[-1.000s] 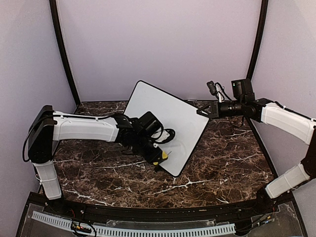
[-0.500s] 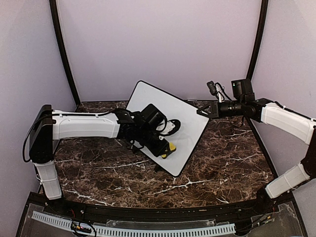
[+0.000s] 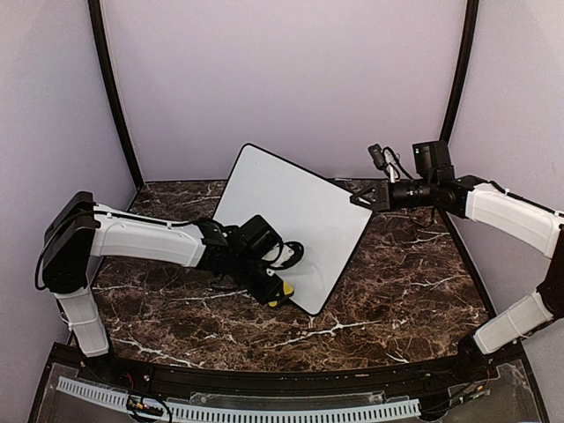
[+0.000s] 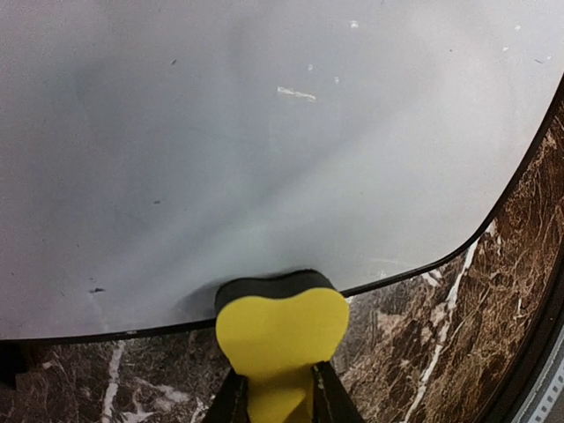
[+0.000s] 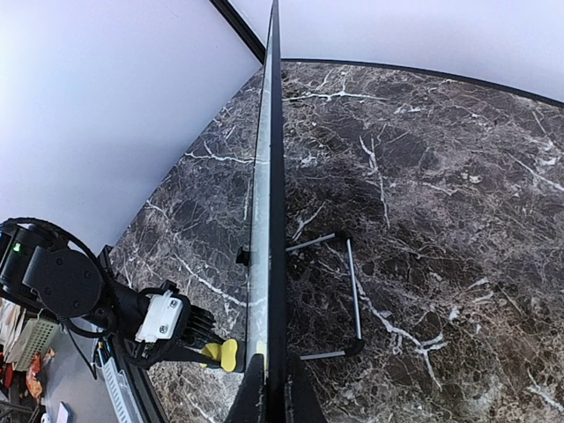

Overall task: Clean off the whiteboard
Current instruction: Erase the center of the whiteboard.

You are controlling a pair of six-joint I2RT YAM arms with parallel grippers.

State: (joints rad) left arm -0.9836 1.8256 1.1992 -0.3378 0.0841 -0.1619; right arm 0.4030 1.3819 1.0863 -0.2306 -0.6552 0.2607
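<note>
Eraser (image 4: 282, 335) — yellow — clenched in the left gripper (image 4: 277, 398), presses the whiteboard (image 3: 300, 207) near its lower edge; right gripper (image 3: 360, 200) clamps the board's corner.

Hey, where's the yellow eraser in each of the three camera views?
Top external: yellow eraser low centre, at the whiteboard's near edge, in the left gripper.
Left wrist: bottom centre, between the fingers, at the board's edge.
Right wrist: bottom left, beside the edge-on board.
Shared landmark: the whiteboard's black frame.

Bright, even light; soft glare on whiteboard (image 4: 264, 132), edges sharp.
</note>
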